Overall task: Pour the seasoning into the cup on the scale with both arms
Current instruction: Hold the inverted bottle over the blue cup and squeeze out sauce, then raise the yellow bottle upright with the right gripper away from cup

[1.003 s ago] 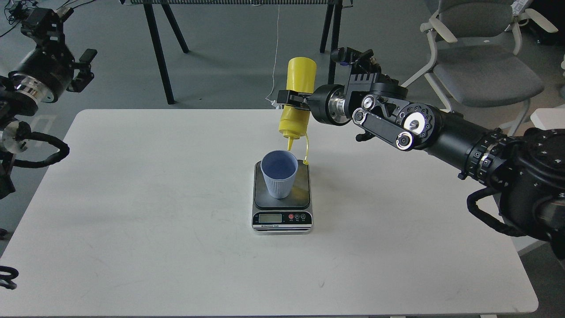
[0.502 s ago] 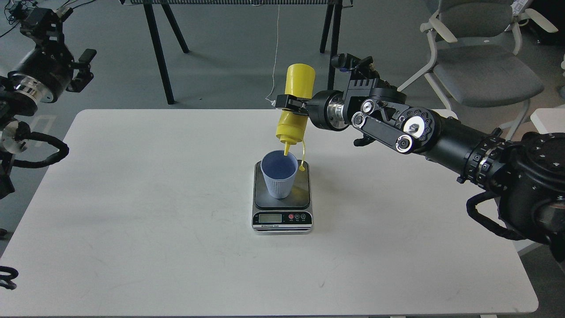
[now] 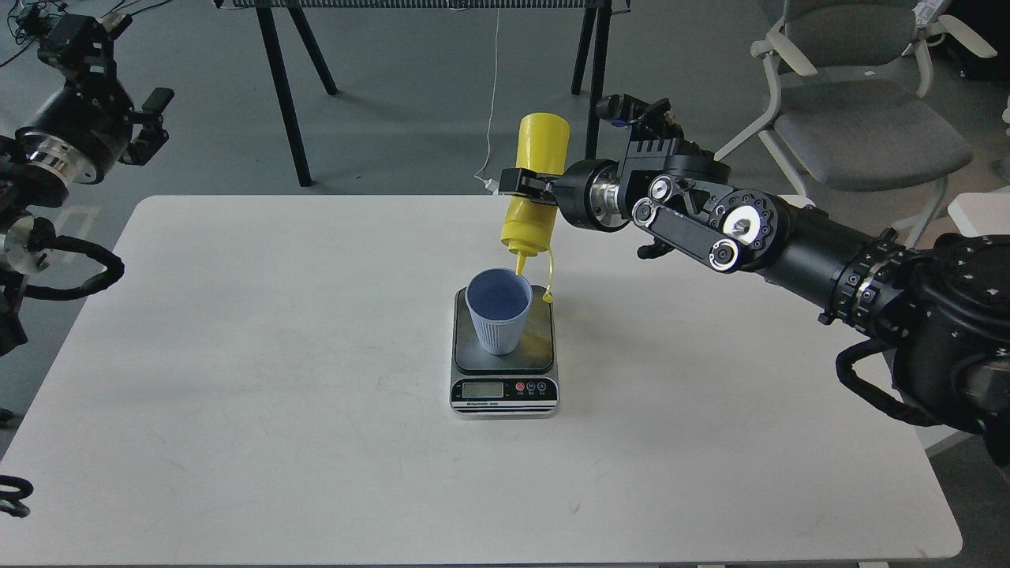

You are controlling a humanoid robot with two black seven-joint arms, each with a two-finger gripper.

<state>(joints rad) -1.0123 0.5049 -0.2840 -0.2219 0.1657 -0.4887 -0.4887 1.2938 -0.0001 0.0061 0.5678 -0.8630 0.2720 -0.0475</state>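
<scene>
The yellow seasoning bottle (image 3: pixel 535 189) hangs upside down, nozzle down at the far rim of the light blue cup (image 3: pixel 498 310). Its small tethered cap dangles to the right of the cup. The cup stands upright on the scale (image 3: pixel 505 359), whose display faces me, in the middle of the table. My right gripper (image 3: pixel 527 184) is shut on the bottle's middle, coming in from the right. My left gripper (image 3: pixel 150 126) is raised off the table at the far left, open and empty, far from the cup.
The white table (image 3: pixel 276 379) bears only the scale. Black trestle legs (image 3: pixel 284 87) stand behind it. A grey office chair (image 3: pixel 860 118) stands at the back right.
The bottle dipped slightly over the cup, nozzle now at the cup's far rim. The left arm has hardly moved.
</scene>
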